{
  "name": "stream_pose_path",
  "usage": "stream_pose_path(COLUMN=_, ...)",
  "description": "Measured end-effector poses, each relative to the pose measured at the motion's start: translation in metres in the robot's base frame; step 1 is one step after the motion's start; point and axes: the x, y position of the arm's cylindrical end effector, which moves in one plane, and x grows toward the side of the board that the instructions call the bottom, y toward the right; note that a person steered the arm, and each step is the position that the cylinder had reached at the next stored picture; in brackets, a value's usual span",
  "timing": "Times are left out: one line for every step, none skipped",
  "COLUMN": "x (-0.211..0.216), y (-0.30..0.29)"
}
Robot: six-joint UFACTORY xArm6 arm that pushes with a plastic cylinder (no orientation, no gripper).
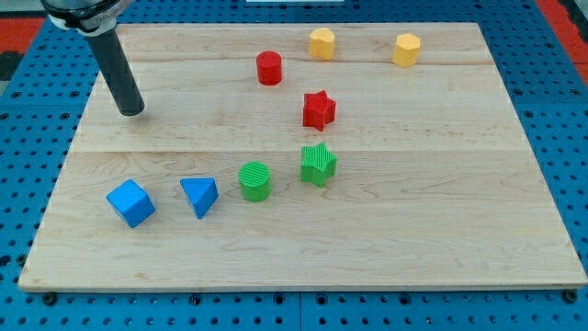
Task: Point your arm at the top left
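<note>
Nearest the camera we see the blue cube (130, 202), low on the wooden board (386, 248) toward the view's left. We take it as our landmark. Just to its right sits the blue triangular block (199, 196), then farther right the green cylinder (254, 180) and the green star (318, 164), the row climbing slightly as it goes. Above and right of the cube, well apart from it, stands the red star (319, 109), with the red cylinder (268, 68) higher and a little nearer the cube's side. Farthest up and right are two yellow blocks: one (322, 43) close to the red cylinder, the other (407, 50) beyond it. Our rod carries no gripper, so nothing opens or pinches. My tip (132, 111) rests on the board almost straight above the cube, well clear of every block, in the board's top left part.
</note>
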Motion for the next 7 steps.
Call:
stream_pose_path(x=0.0, y=0.0)
stream_pose_path(x=-0.005, y=0.0)
stream_pose_path(x=-0.005, y=0.0)
stream_pose_path(x=-0.012, y=0.001)
stream_pose_path(x=-0.012, y=0.002)
stream_pose_path(x=-0.014, y=-0.003)
stream_pose_path(x=-0.016, y=-0.003)
